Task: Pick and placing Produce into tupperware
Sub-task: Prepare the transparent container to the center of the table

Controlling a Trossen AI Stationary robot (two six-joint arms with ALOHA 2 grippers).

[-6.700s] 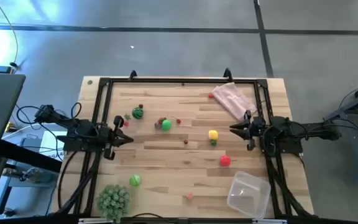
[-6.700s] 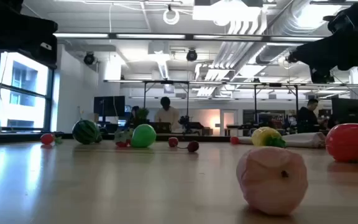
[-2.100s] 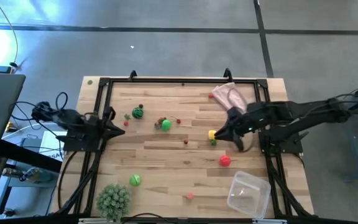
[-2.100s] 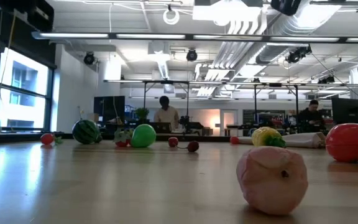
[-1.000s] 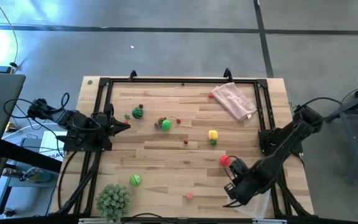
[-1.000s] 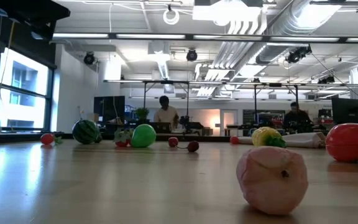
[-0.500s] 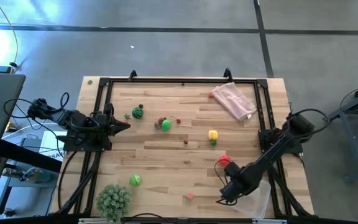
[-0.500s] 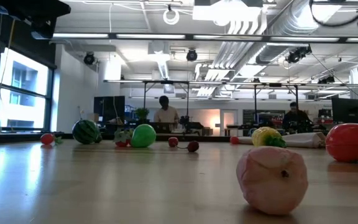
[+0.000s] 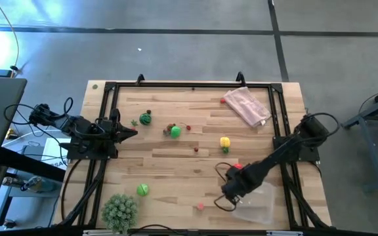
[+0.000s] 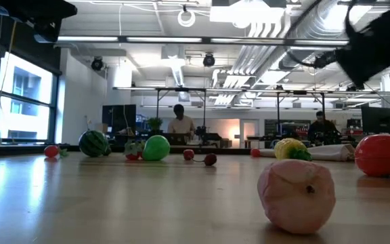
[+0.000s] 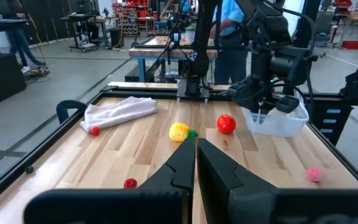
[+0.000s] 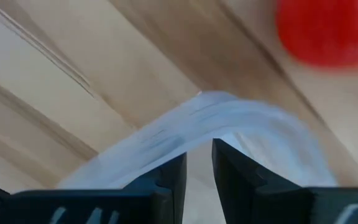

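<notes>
- Tupperware (image 9: 258,200) sits at your table's near right corner, with the right gripper's (image 12: 197,163) jaws inside it.
- You'll find a red tomato (image 9: 237,166) just beside it.
- Your left gripper (image 9: 131,133) waits at the left edge, jaws pressed together.

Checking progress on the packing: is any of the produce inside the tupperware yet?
No: the left wrist view shows the tupperware empty under the right gripper, with the red fruit on the table beside it.

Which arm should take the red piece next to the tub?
Left: the right claw is part open inside the tupperware, busy. The left claw is shut and empty, though farther from the red produce.
</notes>
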